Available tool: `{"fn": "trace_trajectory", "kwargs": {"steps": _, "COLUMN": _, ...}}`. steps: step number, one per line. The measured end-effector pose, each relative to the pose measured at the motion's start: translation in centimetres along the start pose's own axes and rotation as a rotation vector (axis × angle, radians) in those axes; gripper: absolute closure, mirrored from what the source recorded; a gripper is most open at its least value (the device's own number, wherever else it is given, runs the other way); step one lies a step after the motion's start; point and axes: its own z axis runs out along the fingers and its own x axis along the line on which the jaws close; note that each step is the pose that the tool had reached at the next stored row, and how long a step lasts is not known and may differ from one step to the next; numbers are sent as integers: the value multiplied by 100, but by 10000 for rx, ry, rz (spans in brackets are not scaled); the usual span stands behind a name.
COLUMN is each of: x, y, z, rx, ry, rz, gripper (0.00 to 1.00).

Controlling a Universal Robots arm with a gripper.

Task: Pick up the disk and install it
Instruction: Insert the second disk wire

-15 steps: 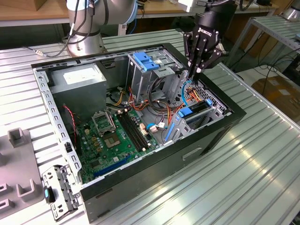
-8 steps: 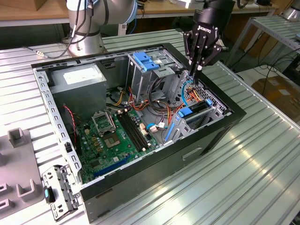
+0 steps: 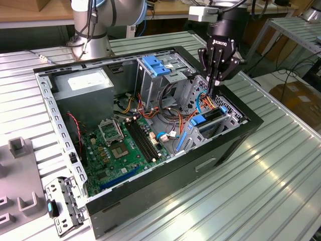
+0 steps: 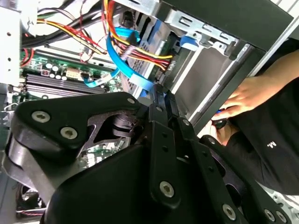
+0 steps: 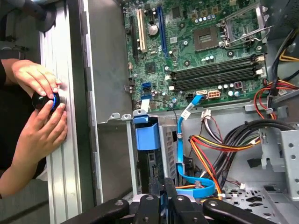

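An open computer case [image 3: 235, 131] was recorded lying on its side on a ribbed metal surface [image 3: 281, 191], its interior exposed upward. Inside it a green motherboard [image 3: 125, 145] was noted, with a grey power supply box [image 3: 83, 85] bearing a white sticker toward the exterior view's left, and a metal drive cage [image 3: 160, 75] capped by a blue plastic latch piece [image 3: 156, 66] near the middle.

The black gripper [image 3: 213, 85] was seen lowered over the drive bay at the case end toward the exterior view's right. Its fingers [image 4: 161, 100] were drawn close together, with something thin most likely held between them.

The disk [image 3: 208, 120] was found seated in that bay, standing on edge just below the gripper, with its blue plastic bracket [image 5: 147, 133] showing along its edge. A light-blue flat data cable [image 5: 184, 140] and a bundle of red, yellow and black power wires [image 5: 219, 144] were logged beside it.

A person's two hands [image 5: 39, 107] were noted on the surface just outside the case wall, closed around a small dark round object [image 5: 44, 100] with a blue ring.

On the surface toward the exterior view's left, a loose metal bracket plate [image 3: 62, 206] and grey moulded fixtures [image 3: 20, 148] were listed.
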Motion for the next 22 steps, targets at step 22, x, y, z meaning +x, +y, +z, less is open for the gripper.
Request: {"fn": "trace_trajectory", "kwargs": {"steps": 22, "x": 246, "y": 226, "z": 223, "rx": 827, "ry": -1312, "rz": -303, "gripper": 84}}
